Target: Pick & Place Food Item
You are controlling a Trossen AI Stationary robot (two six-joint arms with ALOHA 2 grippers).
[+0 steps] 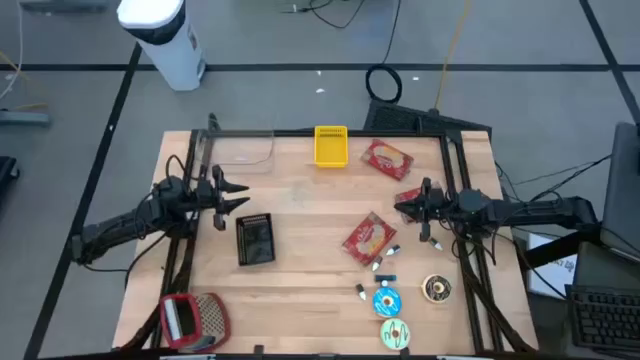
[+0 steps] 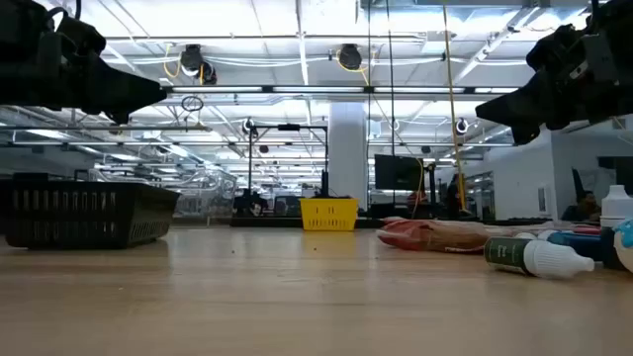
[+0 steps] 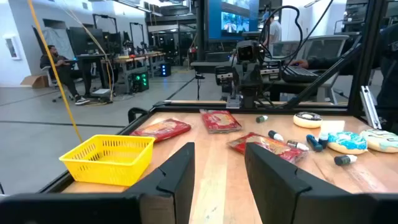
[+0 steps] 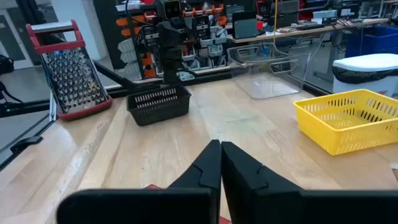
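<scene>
So this looks like the very start of the pick: nothing is grabbed yet and both arms hover above the desk. The left gripper (image 1: 238,196) sits near the left edge with its fingers (image 3: 176,180) spread apart and empty. The right gripper (image 1: 403,207) is over by the right edge, fingers (image 4: 208,167) pressed together with nothing between them.

Food-wise there's plenty to choose from. A red snack packet (image 1: 368,238) lies flat near the middle of the desk, a second red packet (image 1: 388,158) is up near the far edge, and a third red packet (image 1: 407,195) is right by the right gripper. A chocolate donut (image 1: 436,289), a blue frosted donut (image 1: 387,301) and a green frosted donut (image 1: 395,333) sit toward the near right corner, with some small markers scattered beside them.

Likely drop spots: the yellow basket (image 1: 331,145) at the far edge, or the black basket (image 1: 256,240) just beside the left gripper.

My guess is the right arm goes first, since the packets are on its side. It'd need to open its fingers, drop down over a packet and pinch the crinkly edge, which could easily slip
</scene>
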